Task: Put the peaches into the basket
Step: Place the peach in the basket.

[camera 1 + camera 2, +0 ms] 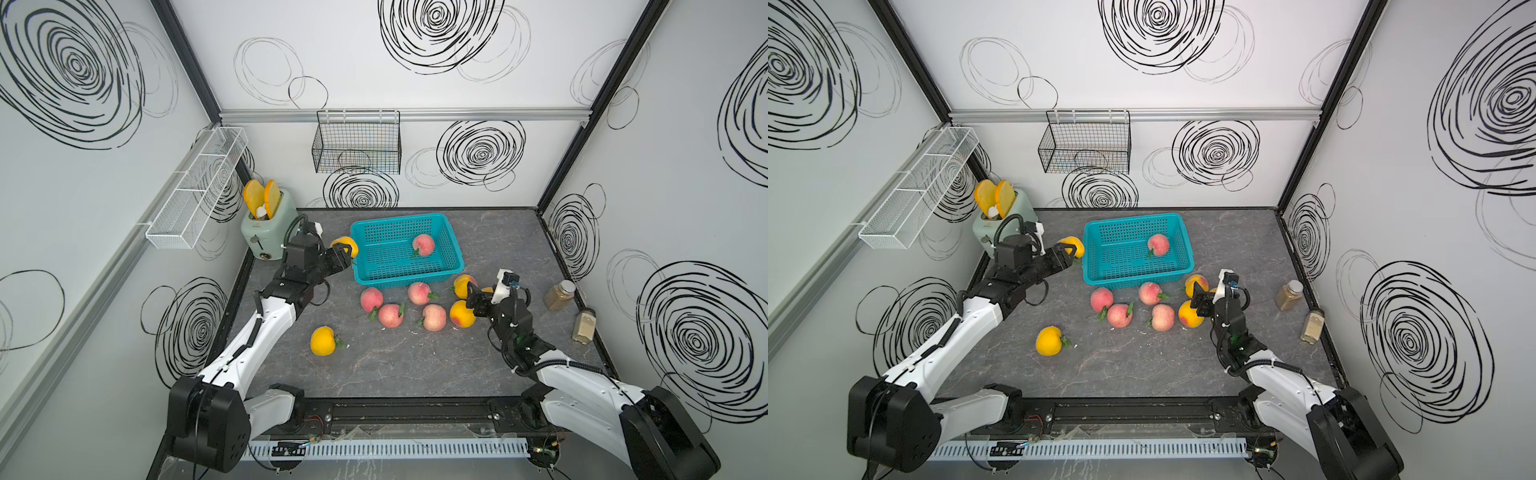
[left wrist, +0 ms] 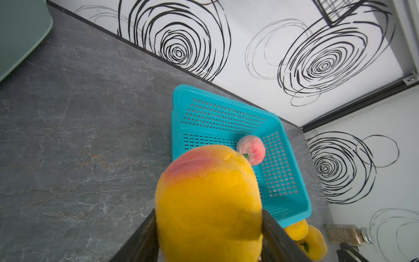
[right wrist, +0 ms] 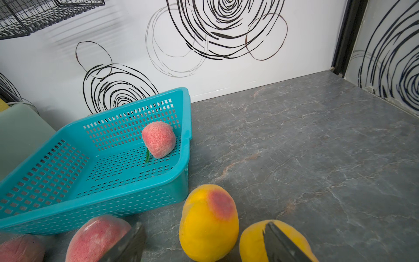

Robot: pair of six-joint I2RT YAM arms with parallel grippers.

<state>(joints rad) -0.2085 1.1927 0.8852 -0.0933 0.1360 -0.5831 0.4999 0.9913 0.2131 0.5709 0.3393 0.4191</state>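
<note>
The left hand [image 1: 350, 251], clamped on a yellow peach [image 2: 208, 199], hung just left of the basket [image 1: 399, 219]; released early, the fruit might miss the rim. The right hand [image 1: 472, 297] stood spread beside loose peaches [image 1: 462, 313].

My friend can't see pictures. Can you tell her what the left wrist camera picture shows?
A big yellow peach fills the front, squeezed between the left arm's two dark jaws. Behind it a blue basket sits on the grey table with one pink peach inside. More yellow peaches and a jar peek out past the basket.
</note>
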